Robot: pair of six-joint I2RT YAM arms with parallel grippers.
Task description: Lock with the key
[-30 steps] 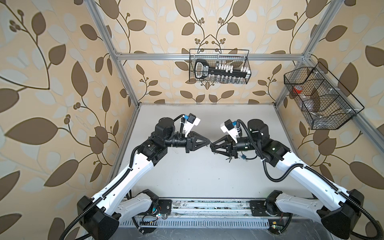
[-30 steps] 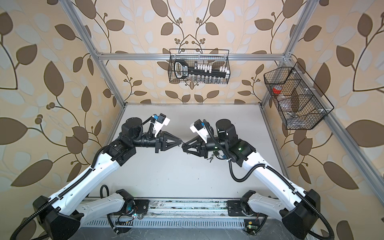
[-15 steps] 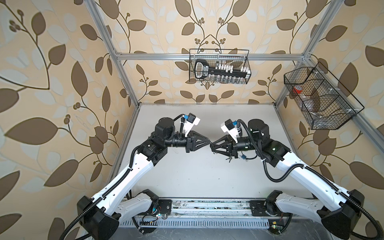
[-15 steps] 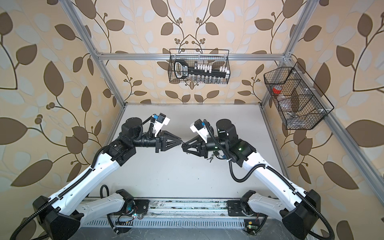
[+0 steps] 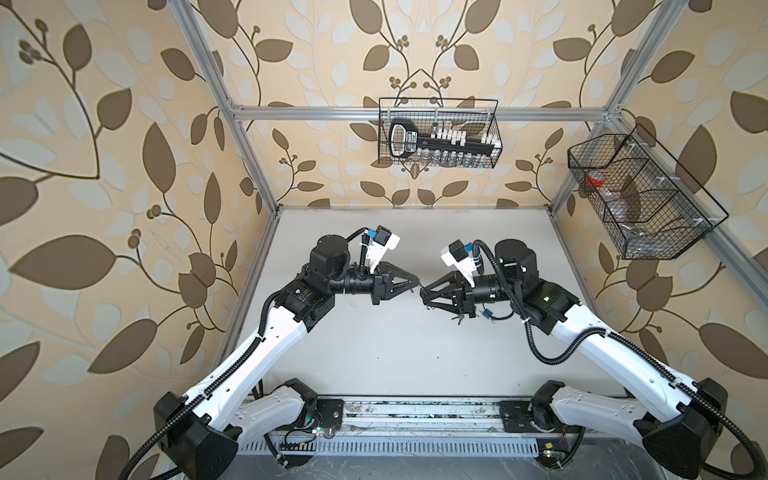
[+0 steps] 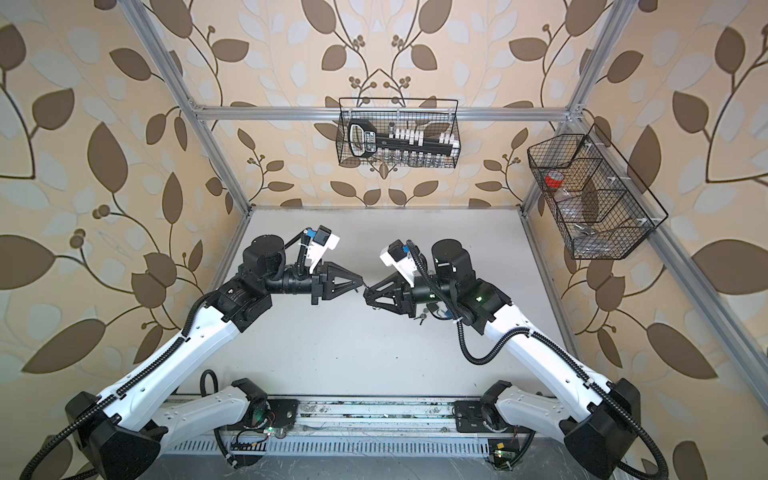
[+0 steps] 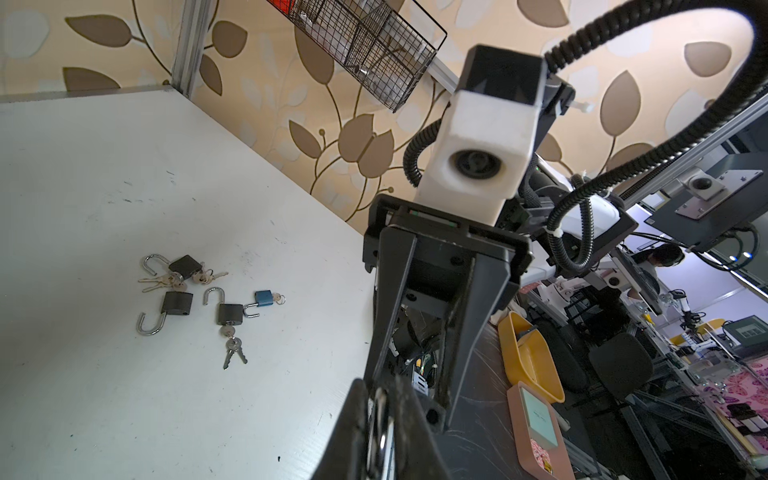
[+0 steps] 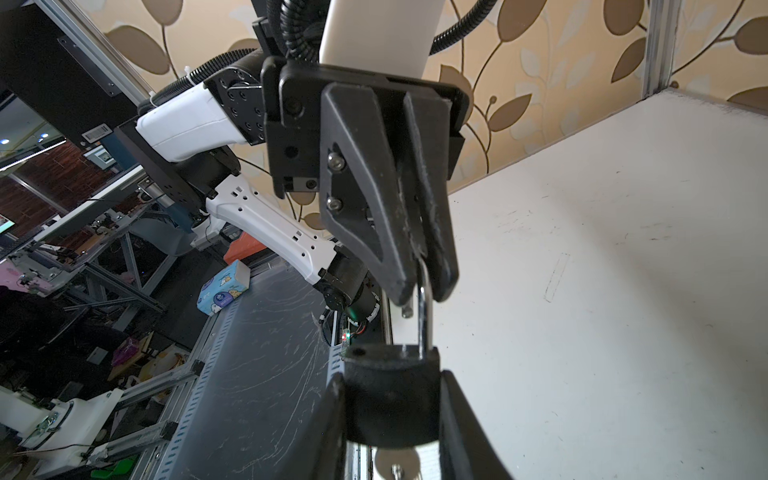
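**Mid-air grasp.** Above a scuffed white tabletop (image 5: 374, 353), enclosed by leaf-patterned wallpaper (image 5: 104, 187) and hung with wire baskets (image 5: 440, 133), the right gripper (image 5: 423, 293) clasped the black padlock (image 8: 390, 395) by its body. The left gripper (image 5: 417, 284) pinched its shackle (image 8: 424, 316). Spare padlocks (image 7: 230, 313) and keys (image 7: 232, 353) lay on the tabletop.

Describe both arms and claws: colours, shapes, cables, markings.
The left arm and right arm match: white shells, black joints, black bases. Ribbed black cables run along each. The left claw and right claw are black, with triangular open-frame fingers. A white camera block with a blue plug tops each wrist.
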